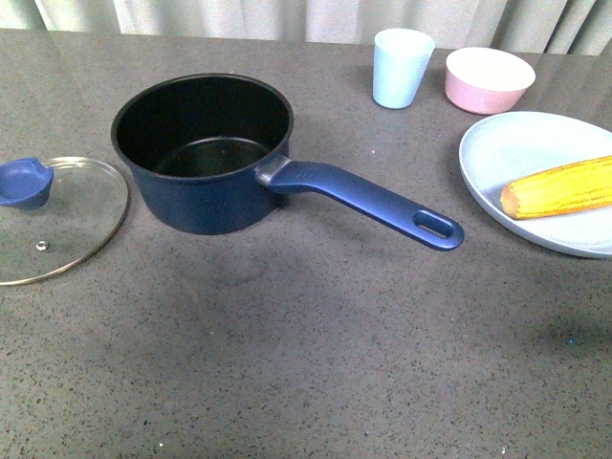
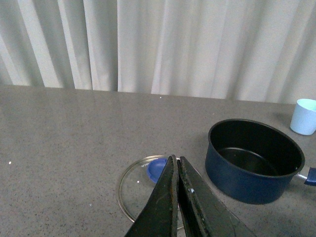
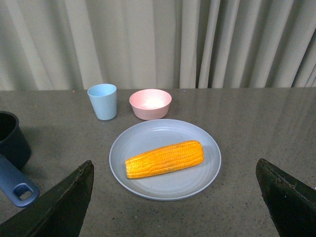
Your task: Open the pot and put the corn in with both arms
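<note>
The dark blue pot (image 1: 206, 158) stands open on the table, its black inside empty, its long handle (image 1: 368, 201) pointing right. It also shows in the left wrist view (image 2: 253, 160). The glass lid (image 1: 57, 215) with blue knob lies flat to the pot's left. The yellow corn (image 1: 559, 188) lies on a pale blue plate (image 1: 521, 143) at the right, also in the right wrist view (image 3: 164, 159). My left gripper (image 2: 176, 159) is shut and empty above the lid (image 2: 136, 185). My right gripper (image 3: 175, 170) is wide open, hanging in front of the corn. Neither arm shows in the front view.
A light blue cup (image 1: 402, 67) and a pink bowl (image 1: 489, 79) stand at the back right, behind the plate. Pale curtains hang behind the table's far edge. The grey tabletop (image 1: 306, 354) stretches in front of the pot.
</note>
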